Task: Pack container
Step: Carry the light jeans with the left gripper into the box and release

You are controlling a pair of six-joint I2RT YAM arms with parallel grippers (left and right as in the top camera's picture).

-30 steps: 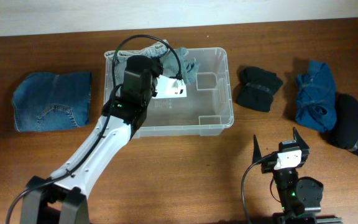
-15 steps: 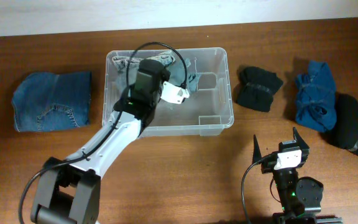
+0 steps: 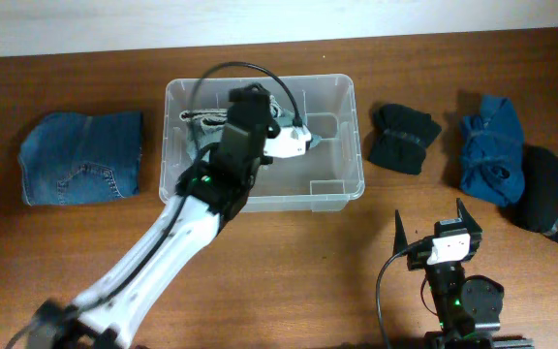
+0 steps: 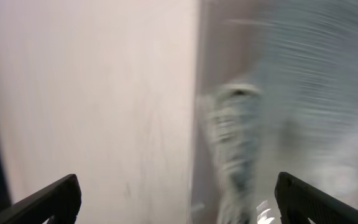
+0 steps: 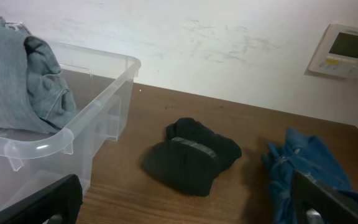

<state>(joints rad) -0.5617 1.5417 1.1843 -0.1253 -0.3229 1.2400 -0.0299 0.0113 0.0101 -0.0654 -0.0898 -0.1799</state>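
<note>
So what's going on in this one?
The left arm reaches over the container, the left fingers spread open and empty over a grey garment lying inside. The right arm sits parked at the near edge of the table, right fingers open. Folded jeans, a black bundle, a blue garment and another dark piece lie on the table, not yet packed.
</note>
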